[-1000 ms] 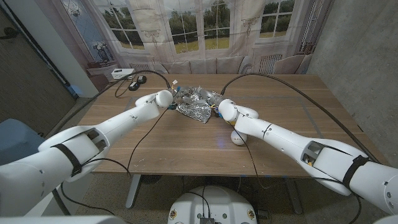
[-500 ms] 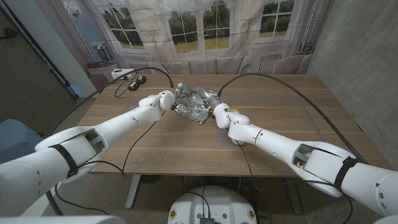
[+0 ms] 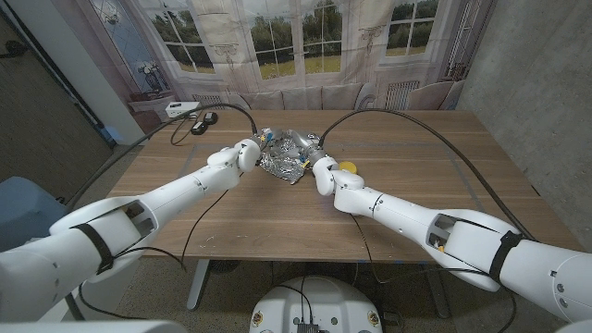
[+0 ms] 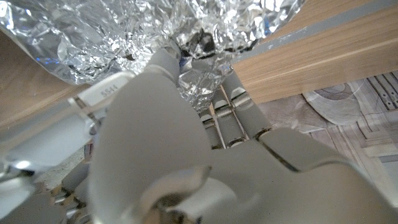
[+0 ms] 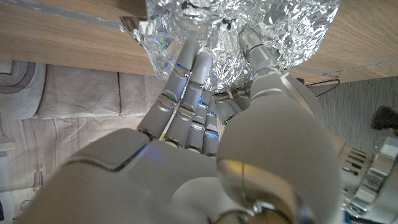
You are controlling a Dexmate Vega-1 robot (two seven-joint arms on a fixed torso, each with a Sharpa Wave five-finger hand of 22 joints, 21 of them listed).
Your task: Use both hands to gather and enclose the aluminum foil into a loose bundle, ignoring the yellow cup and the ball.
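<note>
The crumpled aluminum foil [image 3: 288, 153] lies at the far middle of the wooden table [image 3: 277, 217], bunched between my two hands. My left hand [image 3: 247, 154] presses into its left side. In the left wrist view a fold of foil [image 4: 200, 79] sits between the thumb and the fingers [image 4: 231, 111]. My right hand [image 3: 320, 168] closes on the foil's right edge. In the right wrist view its fingers [image 5: 186, 74] and thumb reach into the foil [image 5: 236, 25], with foil between them. The yellow cup [image 3: 348, 167] lies just right of my right hand.
A white box [image 3: 181, 109] and black plugs [image 3: 202, 122] sit at the far left corner. Black cables [image 3: 407, 122] arc over the back of the table to both wrists. A grey wall stands to the right.
My right wrist has swung left and slightly back toward me, with the hand still at the foil, uncovering the yellow cup. My left hand has pushed in from the other side. The foil is bunched tighter.
</note>
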